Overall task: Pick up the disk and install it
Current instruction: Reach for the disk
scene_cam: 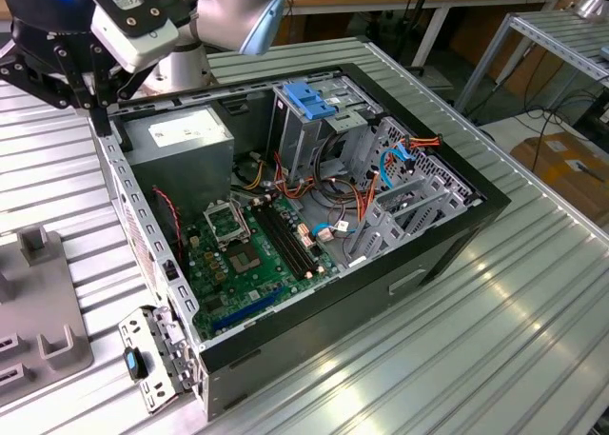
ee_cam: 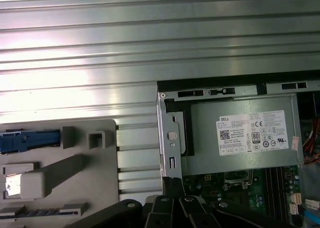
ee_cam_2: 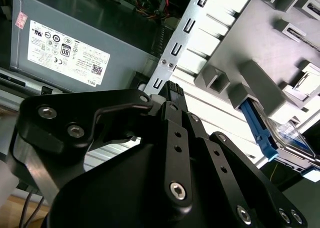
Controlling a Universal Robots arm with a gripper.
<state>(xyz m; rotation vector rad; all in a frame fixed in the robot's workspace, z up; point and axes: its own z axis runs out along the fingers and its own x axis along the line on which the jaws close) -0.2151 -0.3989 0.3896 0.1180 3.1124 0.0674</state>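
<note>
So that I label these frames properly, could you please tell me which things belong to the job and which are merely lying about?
Job in hand:
disk in its blue carrier, resting in the grey fixture
pincer
open computer case

Lying about:
power supply
motherboard
cardboard box

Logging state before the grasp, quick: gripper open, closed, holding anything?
Gripper: cannot be told whether open or closed. The disk sits in the grey holder, apart from it.
</note>
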